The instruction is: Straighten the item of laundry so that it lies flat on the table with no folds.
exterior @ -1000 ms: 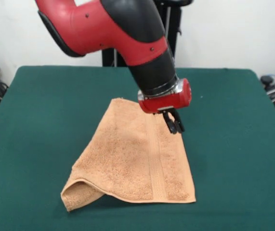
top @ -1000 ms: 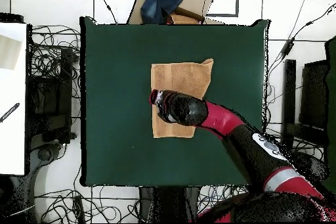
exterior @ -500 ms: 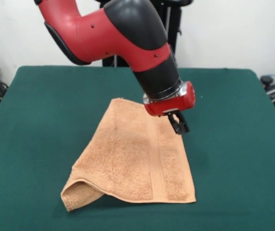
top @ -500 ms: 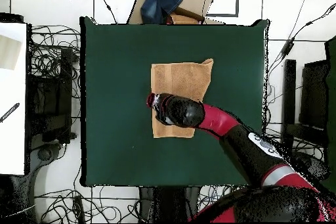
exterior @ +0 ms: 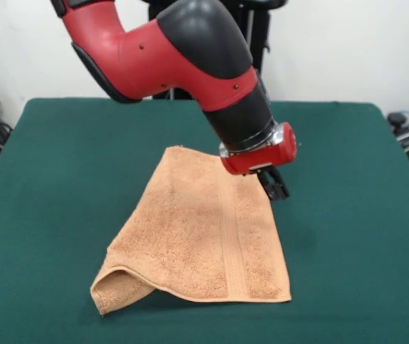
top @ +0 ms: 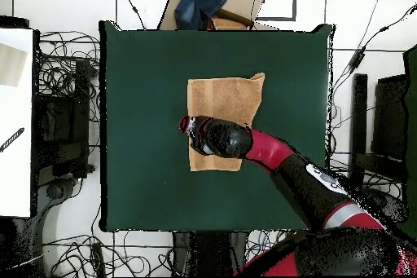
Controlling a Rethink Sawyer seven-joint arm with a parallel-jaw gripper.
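Note:
The item of laundry [exterior: 204, 236] is a peach-orange towel spread on the green table [exterior: 61, 158], with a woven band running along its right side. Its near-left corner [exterior: 114, 287] is curled under and stands up in a fold. My gripper [exterior: 276, 188] hangs above the towel's right edge, about midway along it, and holds nothing of the cloth. In the overhead view the towel [top: 224, 95] lies near the middle of the table [top: 138, 87]. There the gripper [top: 186, 124] sits at the towel's left edge, and the arm covers the lower part of the cloth.
A cardboard box with a blue cloth [top: 213, 2] stands beyond the table's top edge in the overhead view. Cables [top: 69, 71] lie on the floor around the table. A white surface [top: 16, 120] is at the left.
My gripper has slid sideways from over the towel's band to its edge, rightward in the front view. The towel has not moved.

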